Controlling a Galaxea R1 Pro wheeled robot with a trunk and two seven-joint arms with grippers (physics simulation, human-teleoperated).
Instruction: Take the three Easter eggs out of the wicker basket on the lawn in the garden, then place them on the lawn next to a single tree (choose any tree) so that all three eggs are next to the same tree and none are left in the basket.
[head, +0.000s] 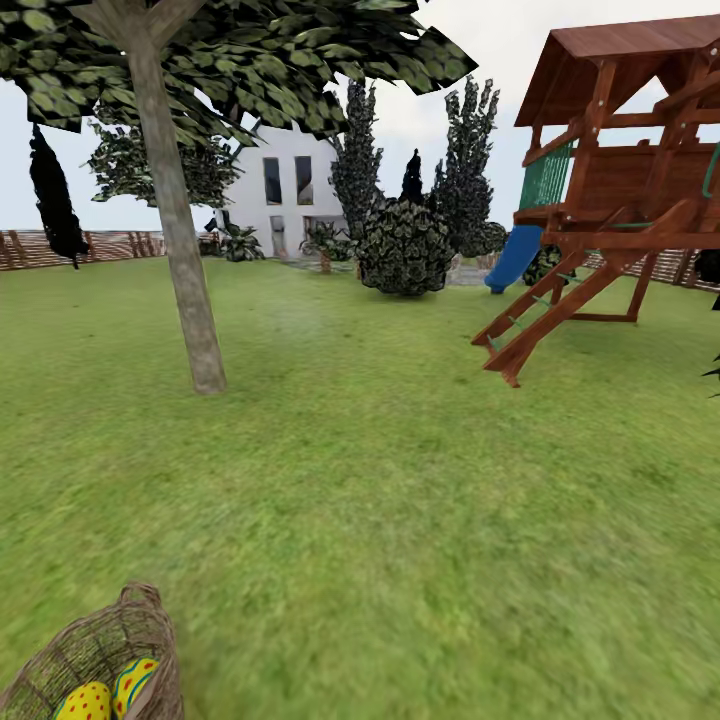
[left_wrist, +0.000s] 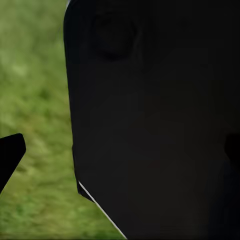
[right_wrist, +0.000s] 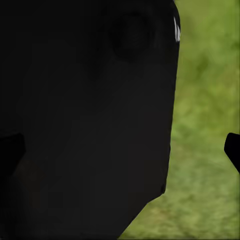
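Head view first: wide green lawn (head: 400, 500) across most of the frame. Down in the lower left corner, wicker basket (head: 95, 655), cut by the frame edge, with two Easter eggs (head: 110, 693) visible inside, yellow with red dots and a blue-green band; third egg impossible to make out. Upper left, thick grey-brown tree (head: 180, 250) rising from the grass, leafy canopy along the top edge, well apart from the basket. At right, wooden playset (head: 620, 190) with a blue slide. Centre background, white house (head: 285, 190) behind dark shrubs; slatted fence (head: 90, 245) at far left.

Over to the left wrist view: big dark body across centre and right, blurry grass at left, a dark tip at lower left. Left gripper: open or closed, cannot tell.

Right wrist view: dark body across left and centre, grass at right, a dark tip at the right edge. Right gripper: cannot tell either.
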